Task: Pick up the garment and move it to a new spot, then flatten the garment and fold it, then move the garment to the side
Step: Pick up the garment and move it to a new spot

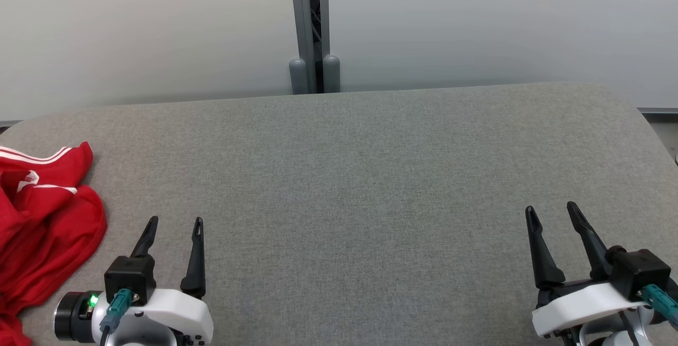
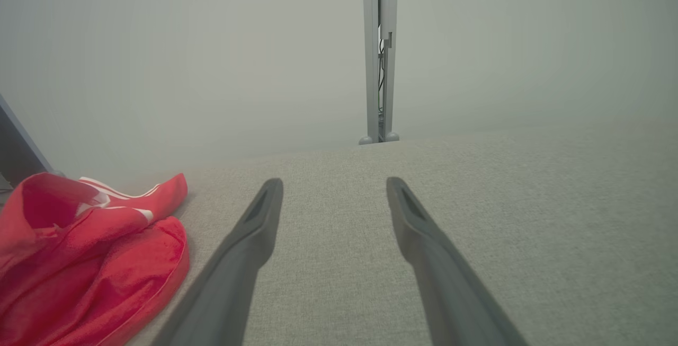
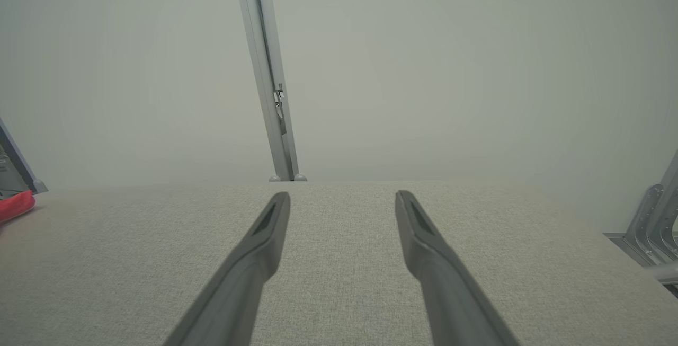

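Note:
The garment [image 1: 42,224] is red with white stripes and lies crumpled at the left edge of the grey padded table [image 1: 349,176], partly running off the head view. My left gripper [image 1: 176,222] stands open just to its right, apart from it, with nothing between its fingers. In the left wrist view the garment [image 2: 90,261] sits at the lower left beside my open left gripper [image 2: 333,183]. My right gripper [image 1: 552,209] is open over the table's right front, far from the cloth. The right wrist view shows my right gripper [image 3: 343,195] open and a sliver of the garment [image 3: 16,205] at far left.
A grey metal post [image 1: 312,28] rises behind the table's far edge between pale wall panels. The table's rounded right corner [image 1: 630,105] lies at the upper right. A metal bracket [image 3: 654,219] shows beyond the table's right side.

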{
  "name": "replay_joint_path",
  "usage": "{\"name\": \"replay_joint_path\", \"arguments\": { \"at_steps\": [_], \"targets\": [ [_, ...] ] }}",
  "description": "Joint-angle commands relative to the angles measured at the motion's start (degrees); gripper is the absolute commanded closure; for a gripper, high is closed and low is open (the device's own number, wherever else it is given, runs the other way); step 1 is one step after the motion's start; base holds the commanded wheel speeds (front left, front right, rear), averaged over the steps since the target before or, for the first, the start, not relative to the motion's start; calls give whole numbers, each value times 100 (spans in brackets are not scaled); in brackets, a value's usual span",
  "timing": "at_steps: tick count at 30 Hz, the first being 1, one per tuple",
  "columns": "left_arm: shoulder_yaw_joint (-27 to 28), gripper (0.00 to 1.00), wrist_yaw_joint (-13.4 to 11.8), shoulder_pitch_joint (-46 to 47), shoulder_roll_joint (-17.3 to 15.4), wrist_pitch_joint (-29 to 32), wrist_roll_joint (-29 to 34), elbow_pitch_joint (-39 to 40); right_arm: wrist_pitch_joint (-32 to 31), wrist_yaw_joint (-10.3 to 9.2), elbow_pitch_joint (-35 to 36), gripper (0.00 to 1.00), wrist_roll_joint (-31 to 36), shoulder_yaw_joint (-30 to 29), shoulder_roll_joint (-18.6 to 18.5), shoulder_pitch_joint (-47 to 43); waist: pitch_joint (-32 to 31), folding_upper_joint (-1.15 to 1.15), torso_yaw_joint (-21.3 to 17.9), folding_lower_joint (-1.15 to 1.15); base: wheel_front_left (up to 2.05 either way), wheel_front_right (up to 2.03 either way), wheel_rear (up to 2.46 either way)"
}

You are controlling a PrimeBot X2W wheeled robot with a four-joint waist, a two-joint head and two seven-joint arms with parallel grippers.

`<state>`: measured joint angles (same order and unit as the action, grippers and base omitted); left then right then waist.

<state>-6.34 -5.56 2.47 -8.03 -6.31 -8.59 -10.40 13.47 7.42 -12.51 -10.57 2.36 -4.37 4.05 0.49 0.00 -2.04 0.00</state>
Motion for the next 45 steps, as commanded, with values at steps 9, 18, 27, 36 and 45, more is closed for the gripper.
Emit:
{"name": "replay_joint_path", "arguments": {
  "at_steps": [9, 18, 27, 36, 45],
  "targets": [
    [20, 0, -53, -64, 17, -63, -111, -81, -15, 13, -40, 0, -48, 3, -59, -89, -37, 0, 4, 0, 0, 0, 0],
    [-5, 0, -91, 61, 23, -116, -154, -99, -44, 13, 126, 0, 3, 10, -82, -109, -46, 0, 378, 0, 0, 0, 0],
    [-5, 0, -151, 156, 43, -191, -226, -85, -57, 13, 308, 0, 7, 138, -59, -85, -13, 0, 1205, 0, 0, 0, 0],
    [173, 0, -237, 82, -50, -270, -367, -76, 17, 13, 277, 0, -81, 403, 36, -10, -42, 0, 1922, 0, 0, 0, 0],
    [265, 0, -316, 5, -100, -290, -465, -26, 63, 13, 200, 0, -45, 526, 89, -9, -22, 0, 2244, 0, 0, 0, 0]
  ]
}}
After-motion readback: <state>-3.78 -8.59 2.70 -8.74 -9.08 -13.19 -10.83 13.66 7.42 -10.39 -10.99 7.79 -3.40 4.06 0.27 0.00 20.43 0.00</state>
